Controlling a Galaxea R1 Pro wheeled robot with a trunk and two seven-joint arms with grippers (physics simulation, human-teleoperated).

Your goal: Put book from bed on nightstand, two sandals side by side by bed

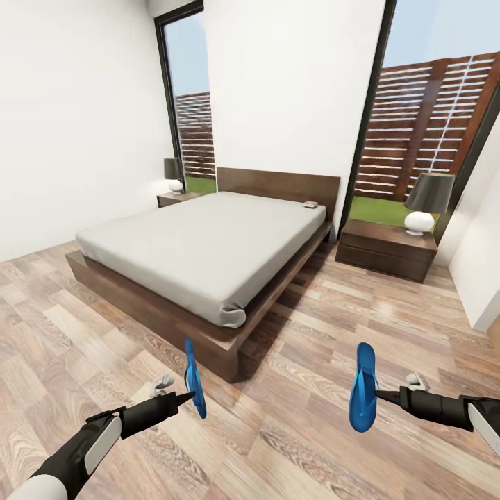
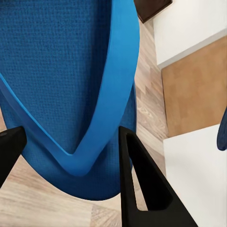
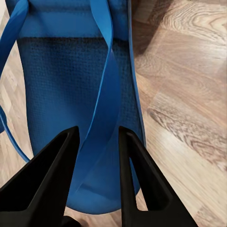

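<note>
Each black gripper — left (image 1: 186, 397), right (image 1: 379, 395) — is clamped on a thin bright-blue flat sandal (image 1: 194, 377) (image 1: 363, 387) held above the wood-plank floor (image 1: 292, 430), so lower both level, parallel — beside the dark-framed bed (image 1: 208, 257) ahead.

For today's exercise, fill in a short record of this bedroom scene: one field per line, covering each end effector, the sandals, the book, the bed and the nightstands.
left end effector: shut on left sandal, held above the floor
right end effector: shut on right sandal, by its strap
book: on the bed, near the headboard
near nightstand: right of bed, lamp on top
far nightstand: beyond the bed, lamp on top
floor: wood planks
</note>
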